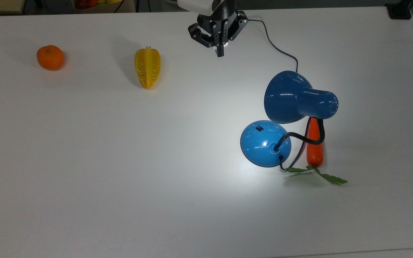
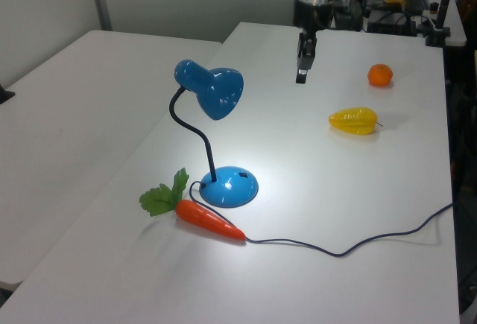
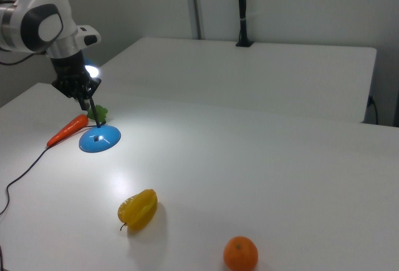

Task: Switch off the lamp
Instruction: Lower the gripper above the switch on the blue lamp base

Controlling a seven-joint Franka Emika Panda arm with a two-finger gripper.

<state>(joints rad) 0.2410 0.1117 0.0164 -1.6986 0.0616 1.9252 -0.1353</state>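
Observation:
The blue lamp is lit and throws a bright patch on the white table. Its bell shade (image 1: pixel 289 96) (image 2: pixel 215 89) hangs over the round domed base (image 1: pixel 264 144) (image 2: pixel 229 187) (image 3: pixel 100 139) on a black bendy neck (image 1: pixel 299 136). A small black switch (image 1: pixel 259 128) sits on the base's far side in the top view. My gripper (image 1: pixel 220 53) (image 2: pixel 300 78) (image 3: pixel 89 106) hangs above the table, points down, and is shut on nothing. In the top view it lies up and to the left of the shade, well apart from the switch.
The lamp's black cord (image 1: pixel 274 43) runs across the table past the gripper. An orange carrot (image 1: pixel 314 147) with green leaves lies under the neck beside the base. A yellow starfruit (image 1: pixel 147 67) and an orange (image 1: pixel 50 57) lie toward the top view's left.

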